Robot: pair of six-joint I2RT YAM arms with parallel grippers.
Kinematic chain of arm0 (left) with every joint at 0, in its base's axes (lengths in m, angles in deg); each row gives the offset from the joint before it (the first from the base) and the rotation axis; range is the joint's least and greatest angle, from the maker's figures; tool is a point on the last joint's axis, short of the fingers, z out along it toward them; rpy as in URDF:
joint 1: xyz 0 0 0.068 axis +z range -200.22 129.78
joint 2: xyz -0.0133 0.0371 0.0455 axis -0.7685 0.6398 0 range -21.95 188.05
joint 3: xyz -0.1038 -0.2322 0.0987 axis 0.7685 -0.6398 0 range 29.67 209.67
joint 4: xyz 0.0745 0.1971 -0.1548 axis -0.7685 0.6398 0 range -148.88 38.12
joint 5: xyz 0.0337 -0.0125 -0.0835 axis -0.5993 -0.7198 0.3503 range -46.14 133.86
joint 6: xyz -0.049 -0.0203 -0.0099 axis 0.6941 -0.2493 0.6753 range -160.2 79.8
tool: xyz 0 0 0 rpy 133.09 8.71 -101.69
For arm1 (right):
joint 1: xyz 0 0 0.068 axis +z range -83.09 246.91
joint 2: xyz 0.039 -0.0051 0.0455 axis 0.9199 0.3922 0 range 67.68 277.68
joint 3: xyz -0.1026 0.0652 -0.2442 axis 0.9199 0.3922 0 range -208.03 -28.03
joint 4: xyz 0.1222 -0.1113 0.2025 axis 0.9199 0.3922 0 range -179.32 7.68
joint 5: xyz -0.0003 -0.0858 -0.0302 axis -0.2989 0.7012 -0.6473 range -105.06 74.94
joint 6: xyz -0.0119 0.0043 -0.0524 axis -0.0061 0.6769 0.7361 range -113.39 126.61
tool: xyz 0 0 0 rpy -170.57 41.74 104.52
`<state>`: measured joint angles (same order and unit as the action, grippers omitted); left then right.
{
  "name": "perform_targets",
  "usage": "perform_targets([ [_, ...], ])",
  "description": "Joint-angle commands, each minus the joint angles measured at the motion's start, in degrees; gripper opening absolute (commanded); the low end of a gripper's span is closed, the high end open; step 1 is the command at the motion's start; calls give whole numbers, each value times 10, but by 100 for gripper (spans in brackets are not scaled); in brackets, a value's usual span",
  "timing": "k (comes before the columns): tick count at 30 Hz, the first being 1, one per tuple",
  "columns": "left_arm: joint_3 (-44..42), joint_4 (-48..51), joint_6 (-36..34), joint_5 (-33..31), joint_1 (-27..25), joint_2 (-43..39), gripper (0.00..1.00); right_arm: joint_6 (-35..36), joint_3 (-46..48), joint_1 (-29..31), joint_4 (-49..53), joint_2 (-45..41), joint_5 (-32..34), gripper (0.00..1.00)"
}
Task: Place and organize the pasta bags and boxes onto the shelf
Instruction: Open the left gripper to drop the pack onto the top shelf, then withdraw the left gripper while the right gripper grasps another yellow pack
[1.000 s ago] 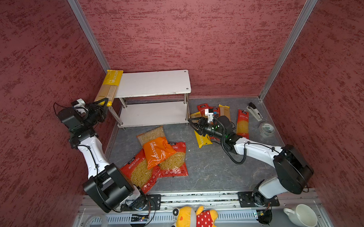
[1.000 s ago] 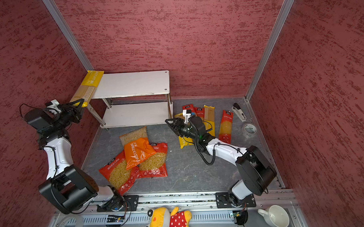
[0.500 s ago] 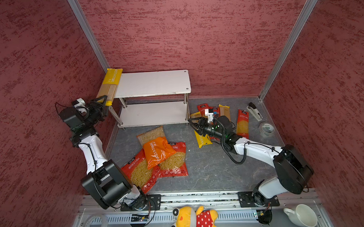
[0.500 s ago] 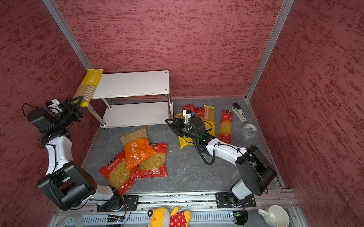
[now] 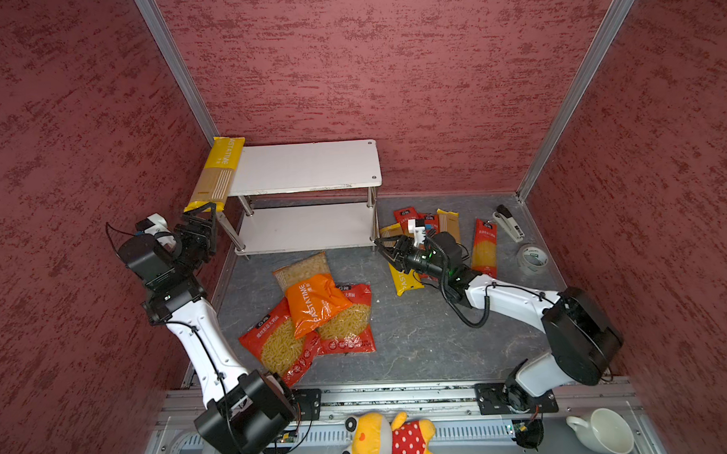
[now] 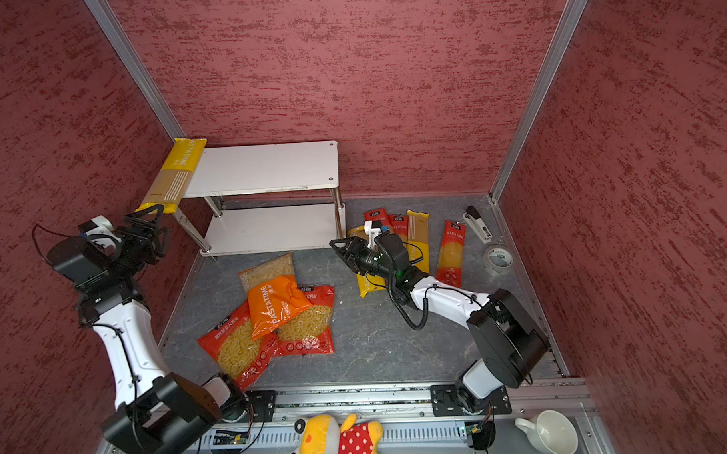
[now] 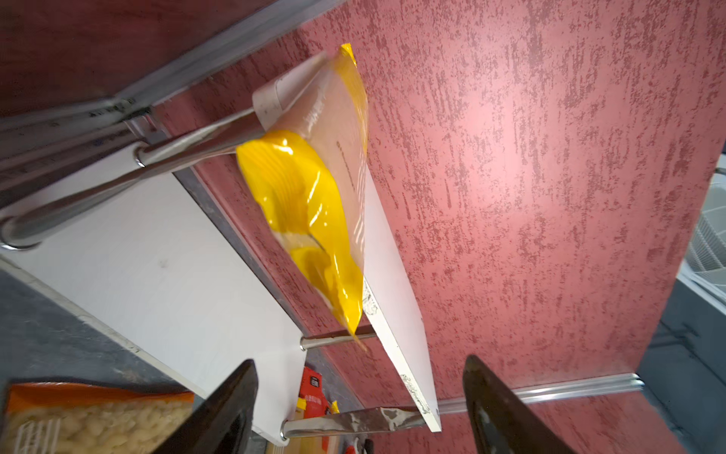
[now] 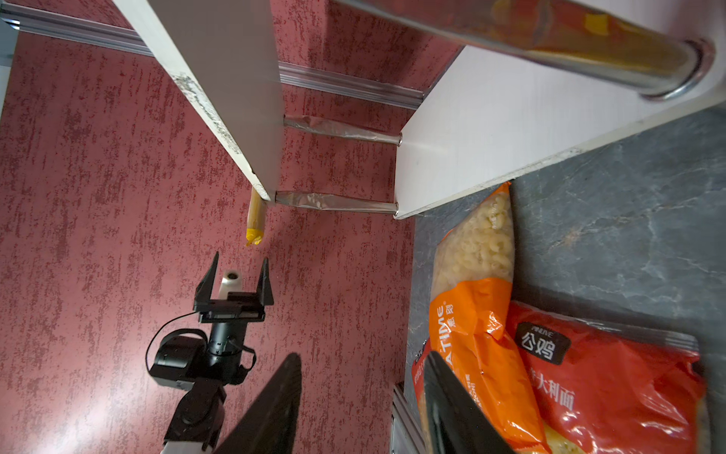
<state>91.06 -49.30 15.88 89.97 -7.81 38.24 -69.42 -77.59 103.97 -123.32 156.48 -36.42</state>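
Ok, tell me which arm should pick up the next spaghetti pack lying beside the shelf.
Right. The right gripper hovers open and empty over the spaghetti packs lying beside the shelf. The left gripper is open at the shelf's opposite end, beside the yellow pack on the top board.

You have a spaghetti pack (image 5: 218, 170) on the shelf's (image 5: 310, 167) left end, three bags (image 5: 314, 304) piled on the table (image 5: 420, 338) before it.

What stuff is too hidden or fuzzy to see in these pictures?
The yellow floor pack, in both top views: the right arm covers its upper part.
The plush toy, in both top views: cut off by the bottom edge.
The yellow shelf pack, left wrist view: blurred, print unreadable.
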Motion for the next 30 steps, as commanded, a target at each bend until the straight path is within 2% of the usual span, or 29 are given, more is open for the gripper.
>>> perform_targets([
  [1,40,176,-139,-78,-10,-39,81,2,-16,1,1,9,2,52],
  [5,36,216,-188,-136,-96,-85,81,14,-18,-4,13,18,3,52],
  [7,30,221,-201,-166,-172,-97,81,16,-17,-9,14,23,3,52],
  [11,9,206,-231,-286,-371,-111,81,22,-9,-26,23,29,2,52],
  [14,-19,169,-239,-339,-508,-99,81,37,7,-40,46,21,-1,52],
  [17,-56,127,-248,-406,-621,-84,81,57,32,-55,78,1,5,52],
  [20,-117,37,-248,-450,-707,-77,81,82,62,-71,104,-25,16,52],
  [24,-182,-71,-250,-505,-804,-45,82,185,59,-84,204,-45,13,53],
  [27,-204,-119,-240,-515,-854,10,82,301,26,-85,318,-40,24,53],
  [30,-226,-169,-220,-538,-902,69,81,380,7,-89,387,-35,19,49],
])
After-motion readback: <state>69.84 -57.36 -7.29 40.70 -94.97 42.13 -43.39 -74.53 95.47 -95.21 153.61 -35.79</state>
